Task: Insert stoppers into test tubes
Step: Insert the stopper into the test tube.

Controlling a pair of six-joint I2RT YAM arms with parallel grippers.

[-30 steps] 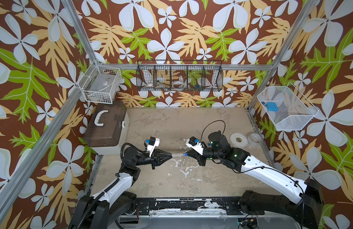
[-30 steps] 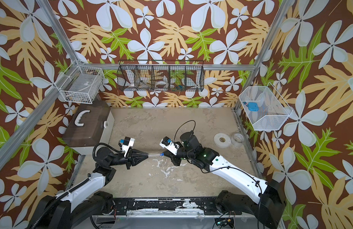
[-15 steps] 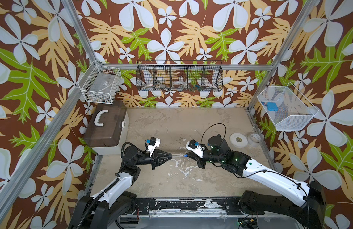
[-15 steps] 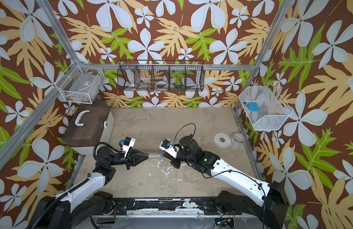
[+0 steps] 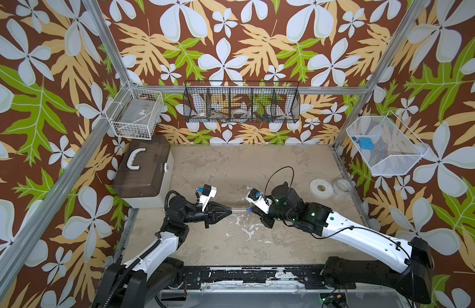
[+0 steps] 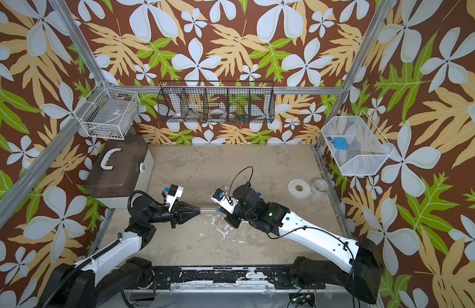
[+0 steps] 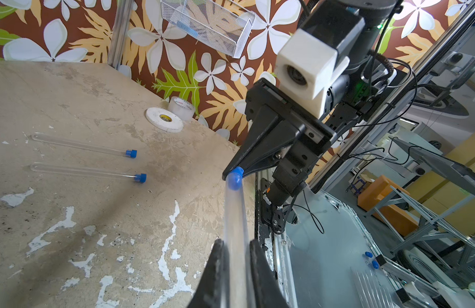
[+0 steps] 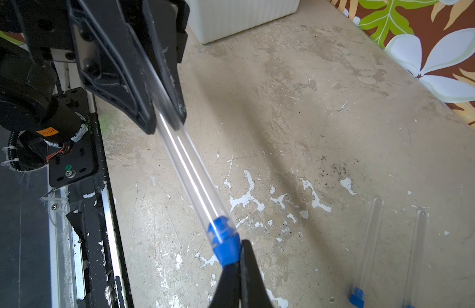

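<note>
We clamp the slender clear tube (image 8: 188, 170) in left fingers (image 7: 216, 277), axis meeting the blue stopper (image 8: 226, 249) our right fingers (image 8: 227, 286) press against, shut.

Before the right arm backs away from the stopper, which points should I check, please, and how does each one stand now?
1. Grip of the left end effector on the held tube: ok, shut on it.
2. Push of the right end effector on the stopper: ok, shut and pressed against it.
3. Ribbed end of the stopper inside the tube mouth: ok.
4. Stopper pushed fully home: cannot tell.
5. Stopper in line with the held tube: ok.
6. Caps on one lying tube and the second lying tube: ok, both stoppered.
</note>
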